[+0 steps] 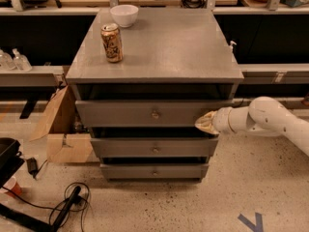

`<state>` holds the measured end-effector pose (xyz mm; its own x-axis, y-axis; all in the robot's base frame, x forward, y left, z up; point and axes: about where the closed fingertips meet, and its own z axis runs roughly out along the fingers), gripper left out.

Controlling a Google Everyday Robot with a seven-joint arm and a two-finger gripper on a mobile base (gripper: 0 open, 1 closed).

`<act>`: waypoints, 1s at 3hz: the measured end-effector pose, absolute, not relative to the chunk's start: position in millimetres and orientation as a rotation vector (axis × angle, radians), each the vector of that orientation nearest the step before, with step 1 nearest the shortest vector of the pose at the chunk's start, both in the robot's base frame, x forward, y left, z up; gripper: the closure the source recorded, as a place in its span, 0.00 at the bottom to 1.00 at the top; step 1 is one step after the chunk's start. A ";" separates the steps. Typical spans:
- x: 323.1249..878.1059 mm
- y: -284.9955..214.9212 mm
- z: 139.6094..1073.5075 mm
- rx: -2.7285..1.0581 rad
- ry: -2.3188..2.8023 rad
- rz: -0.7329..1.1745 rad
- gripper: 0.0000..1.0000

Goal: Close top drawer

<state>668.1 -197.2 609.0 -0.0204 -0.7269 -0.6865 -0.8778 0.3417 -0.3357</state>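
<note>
The top drawer (145,113) is a wide grey front with a small metal knob (155,114), the uppermost of three in a grey cabinet (159,47). It still stands slightly out from the cabinet, with a dark gap above it. My gripper (206,123) reaches in from the right on a white arm and presses against the right end of the drawer front.
A drink can (112,43) and a white bowl (124,15) stand on the cabinet top. Two lower drawers (154,148) sit below. A cardboard box (60,129) lies at the left, with cables (67,207) on the floor. Shelves run behind.
</note>
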 end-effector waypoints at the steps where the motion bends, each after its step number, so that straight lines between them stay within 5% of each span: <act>1: 691.9 -207.2 617.8 -1.423 1.770 0.210 1.00; 3: 700.8 -219.6 627.7 -1.424 1.773 0.175 1.00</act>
<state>700.8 -219.6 627.7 -0.0076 -0.7435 -0.6687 -0.8597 0.3464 -0.3753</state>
